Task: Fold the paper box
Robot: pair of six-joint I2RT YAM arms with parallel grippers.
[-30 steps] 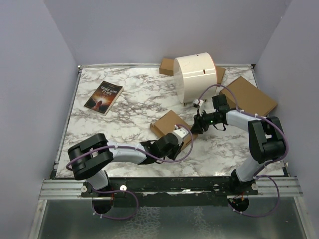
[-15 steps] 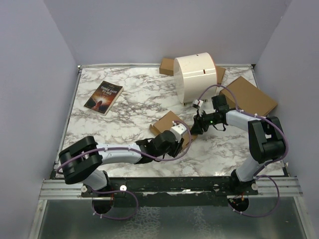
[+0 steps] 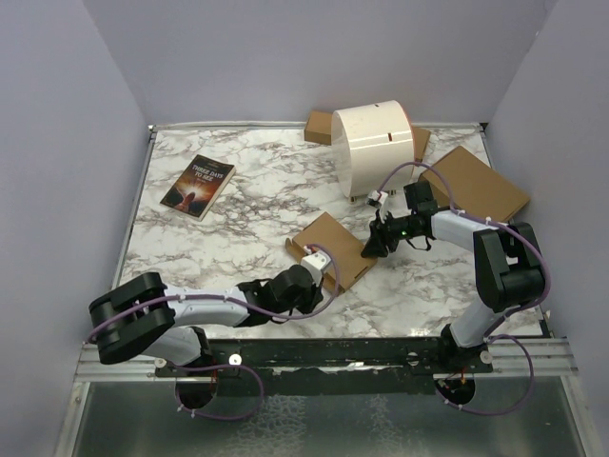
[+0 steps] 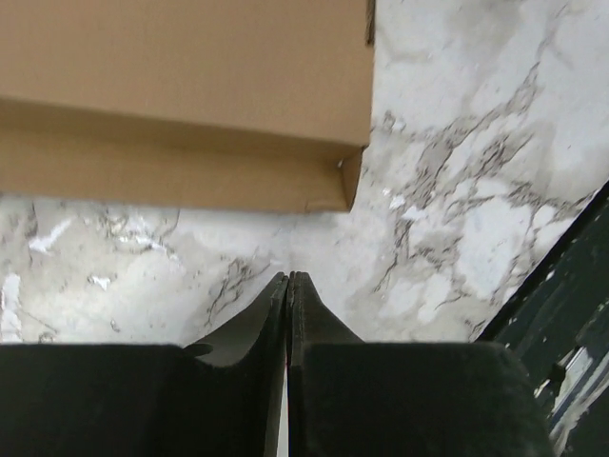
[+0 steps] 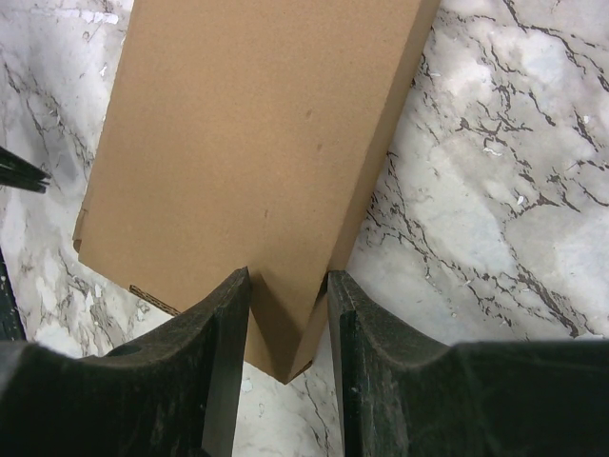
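The paper box [image 3: 328,248] lies flat on the marble table [image 3: 238,224], a little right of the middle, with one gripper on either side of it. The right gripper [image 5: 288,276] comes in from the right and straddles one corner of the box. In the right wrist view the cardboard fills the gap between its two fingers [image 5: 226,333], so the claw looks partly closed and pinching that corner, though how firmly is hard to judge.

The left gripper [image 4: 288,278] sits low at the box's near side. Its jaws are pressed fully together and hold nothing. The box's brown side wall stands just ahead of the tips, with a strip of bare marble between them. A book [image 3: 198,186] lies well apart at the far left.
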